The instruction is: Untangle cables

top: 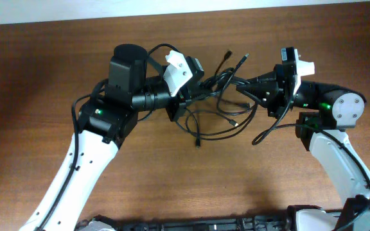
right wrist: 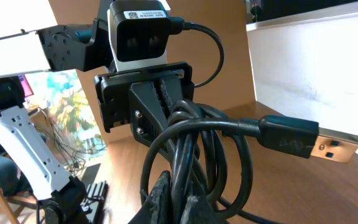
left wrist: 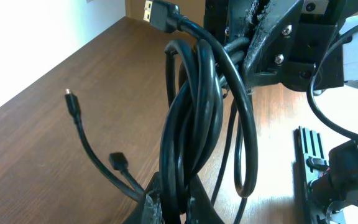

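Overhead, the cables (top: 222, 90) sit bunched between 2 hands: the left hand (top: 191, 99) pinches the bundle's left side, the right hand (top: 250, 88) its right side, and loose loops spread over the bench (top: 44, 58).

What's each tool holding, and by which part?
Both hold the cables: left tool and right tool each clamp the looped bundle mid-length, from opposite sides.
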You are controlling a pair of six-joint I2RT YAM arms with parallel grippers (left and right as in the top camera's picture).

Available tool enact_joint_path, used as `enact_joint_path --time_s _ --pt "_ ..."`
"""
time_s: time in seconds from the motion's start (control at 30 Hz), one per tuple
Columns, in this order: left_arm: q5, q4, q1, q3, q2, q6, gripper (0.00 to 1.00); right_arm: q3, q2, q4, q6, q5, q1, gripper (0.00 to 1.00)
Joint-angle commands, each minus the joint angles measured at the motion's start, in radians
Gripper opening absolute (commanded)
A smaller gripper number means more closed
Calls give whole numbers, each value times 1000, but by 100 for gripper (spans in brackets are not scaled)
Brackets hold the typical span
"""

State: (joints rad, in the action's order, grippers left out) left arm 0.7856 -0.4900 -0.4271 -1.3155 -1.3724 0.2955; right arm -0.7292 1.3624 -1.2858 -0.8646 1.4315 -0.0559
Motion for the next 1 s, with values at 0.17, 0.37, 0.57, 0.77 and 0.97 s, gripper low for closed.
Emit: enact_joint_path --time_s 0.17,0.37,0.57,0.77,0.97 --pt "-18 14 2 -19 13 -10 0 -10 -4 -12 -9 10 3 18" --pt "-114 25 2 -19 13 -23 0 -10 -4 54 -8 10 2 85" --pt "-322 29 2 -19 13 -135 0 -10 -4 214 -10 8 2 97" --pt "-417 41 2 -19 13 -179 0 -10 -4 336 -118 -7 2 98" --pt "-443 51 2 -19 13 -178 0 -10 -4 336 -197 -21 2 98"
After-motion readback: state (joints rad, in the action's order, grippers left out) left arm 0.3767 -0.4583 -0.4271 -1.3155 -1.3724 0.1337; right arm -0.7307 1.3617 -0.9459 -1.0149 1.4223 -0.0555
